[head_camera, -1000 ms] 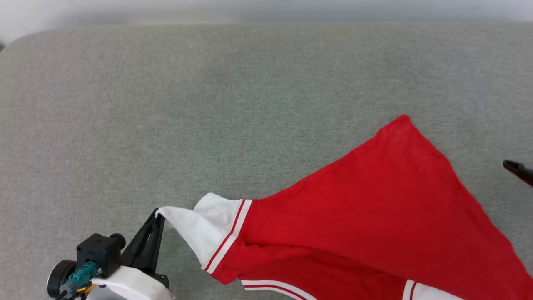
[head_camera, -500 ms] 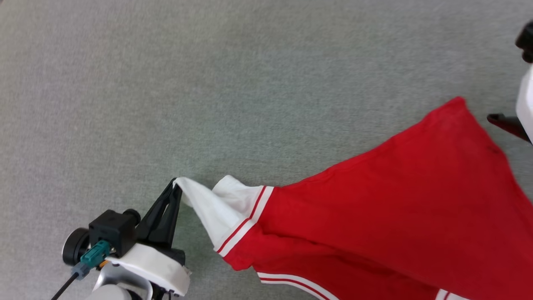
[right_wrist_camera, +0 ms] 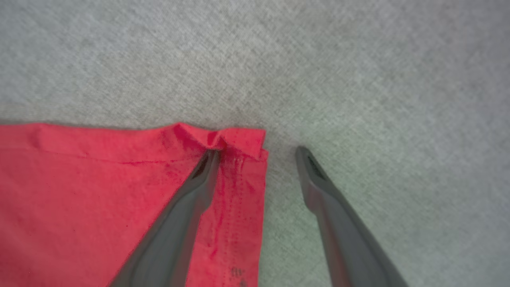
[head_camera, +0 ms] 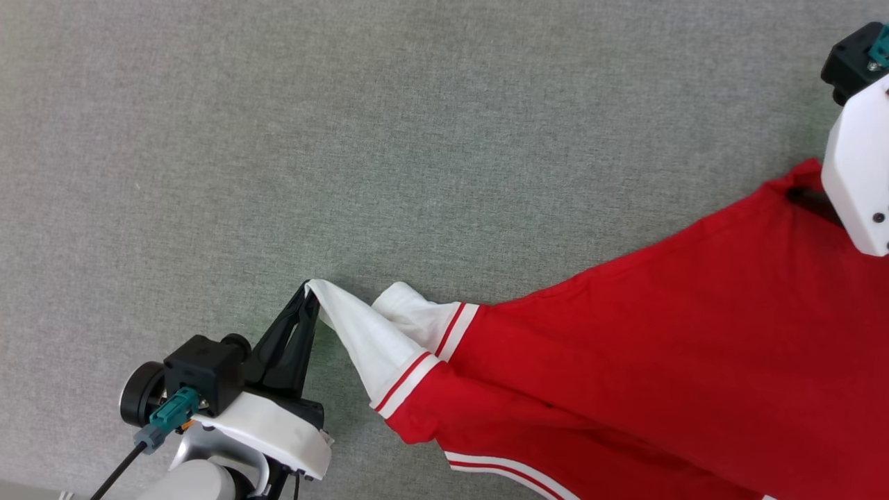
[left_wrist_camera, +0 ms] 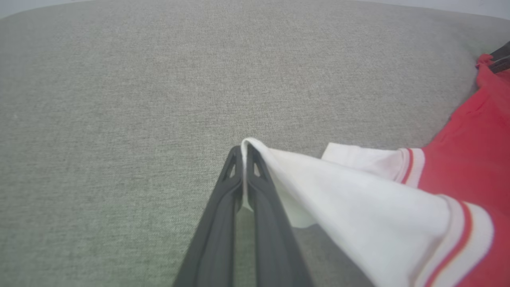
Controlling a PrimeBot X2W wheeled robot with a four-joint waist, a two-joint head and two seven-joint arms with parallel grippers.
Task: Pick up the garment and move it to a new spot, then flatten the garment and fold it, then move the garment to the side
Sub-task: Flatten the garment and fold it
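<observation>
At lower left, the left gripper (head_camera: 310, 290) pinches the white sleeve of the garment (head_camera: 660, 333), spread over the grey surface (head_camera: 417, 139). Jaws wide, the right gripper (right_wrist_camera: 257, 153) straddles the hem corner (one finger atop cloth); closing may bunch or miss it.

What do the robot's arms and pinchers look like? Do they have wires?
Each gripper has two long, thin, dark grey fingers tapering to points: the left gripper and the right gripper. Behind each sits a smooth white shell and a black box with a teal plug. A black cable runs from the left plug.
</observation>
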